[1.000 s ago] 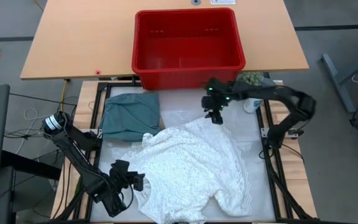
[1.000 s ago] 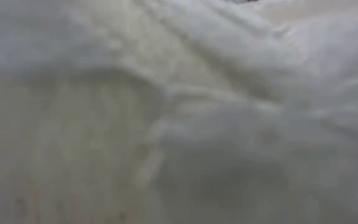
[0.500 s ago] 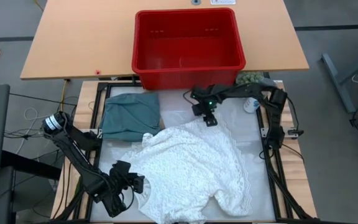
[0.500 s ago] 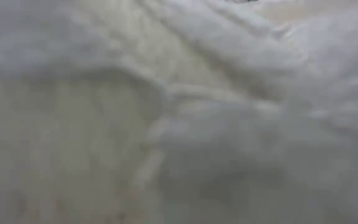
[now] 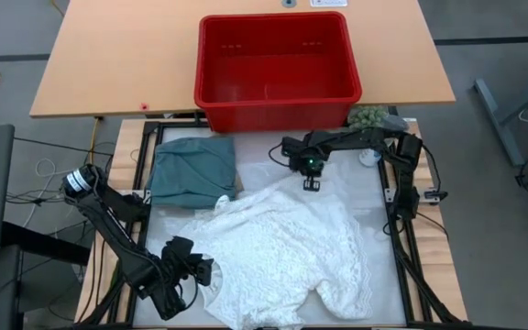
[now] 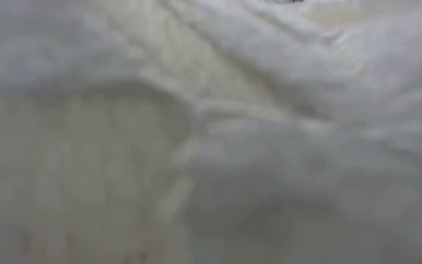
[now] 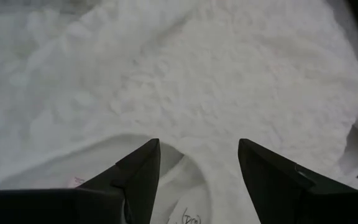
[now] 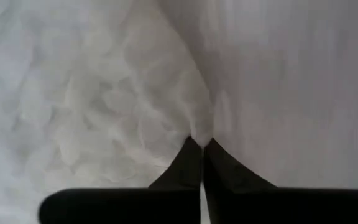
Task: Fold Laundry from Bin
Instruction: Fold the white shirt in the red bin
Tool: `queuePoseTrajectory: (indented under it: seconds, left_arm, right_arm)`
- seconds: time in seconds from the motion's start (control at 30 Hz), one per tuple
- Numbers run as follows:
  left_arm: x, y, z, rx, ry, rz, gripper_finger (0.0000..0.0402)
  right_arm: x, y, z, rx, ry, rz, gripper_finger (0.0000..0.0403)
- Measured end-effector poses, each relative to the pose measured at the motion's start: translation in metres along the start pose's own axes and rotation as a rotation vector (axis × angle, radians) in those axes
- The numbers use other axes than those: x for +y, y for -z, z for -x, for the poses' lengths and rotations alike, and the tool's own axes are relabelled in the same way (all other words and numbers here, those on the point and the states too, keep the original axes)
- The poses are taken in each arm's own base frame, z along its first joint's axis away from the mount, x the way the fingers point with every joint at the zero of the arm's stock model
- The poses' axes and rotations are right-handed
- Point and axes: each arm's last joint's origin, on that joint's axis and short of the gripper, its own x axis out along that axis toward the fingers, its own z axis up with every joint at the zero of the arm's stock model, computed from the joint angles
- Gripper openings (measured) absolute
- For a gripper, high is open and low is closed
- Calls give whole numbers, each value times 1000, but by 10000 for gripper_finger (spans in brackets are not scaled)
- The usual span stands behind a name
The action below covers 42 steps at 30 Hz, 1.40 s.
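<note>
Overhead view first: bright red rectangular plastic bin (image 5: pixel 278 69) sits at the far side, looks emptied, only bare ribbed floor showing. White lacy knit garment (image 5: pixel 282 252) lies crumpled across the pale work mat (image 5: pixel 374 197), and a dark teal-green cloth (image 5: pixel 191 170) sits folded near the mat's far-left corner, just touching the white one's edge. Right gripper (image 5: pixel 311 183) is down at the white garment's far edge, near the bin; left gripper (image 5: pixel 200 269) sits at the near-left edge by the neckline. Low view: nothing but soft white fabric (image 6: pixel 211 132) up against the lens, folds and a faint seam, no arms visible. Left wrist view: left gripper (image 7: pixel 197 168) has its jaws spread apart over the open-weave bumpy white fabric (image 7: pixel 197 74), with a curved hem and label between the fingers; you can't tell whether cloth is actually caught. Right wrist view: right gripper (image 8: pixel 202 155) is clenched, tips meeting at the boundary where textured lace (image 8: pixel 104 106) gives way to smoother white surface (image 8: pixel 291 81); it looks pinched on the garment's edge. For this step, likely spreading the garment flat, you want both pinches right on the hem, then pull apart evenly; lace is stretchy and snags, so go gently.
</note>
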Motion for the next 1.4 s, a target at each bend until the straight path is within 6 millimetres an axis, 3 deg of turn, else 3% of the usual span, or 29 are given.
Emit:
queuePoseTrajectory:
  seconds: [0.2,0.33,0.53,0.7,0.9,1.17,1.4]
  left_arm:
    - [-2,-6,-1,-130,66,7,205]
    - [-1,-16,-8,-174,11,-4,205]
    - [4,-37,-19,-231,-130,-16,205]
    - [22,-47,-31,-299,-218,104,205]
    - [45,-34,-61,-220,-178,210,205]
    - [61,-36,-59,-228,-151,193,205]
    - [71,-30,-79,-225,-4,274,185]
  right_arm:
    - [-12,27,-3,260,110,-263,64]
    - [-20,43,-7,365,167,-360,55]
    - [-15,65,-27,466,136,-390,48]
    - [-9,68,-31,452,143,-378,48]
    - [-10,68,-24,353,150,-396,48]
    - [-12,66,-16,278,149,-392,48]
    - [-11,65,-16,272,124,-354,48]
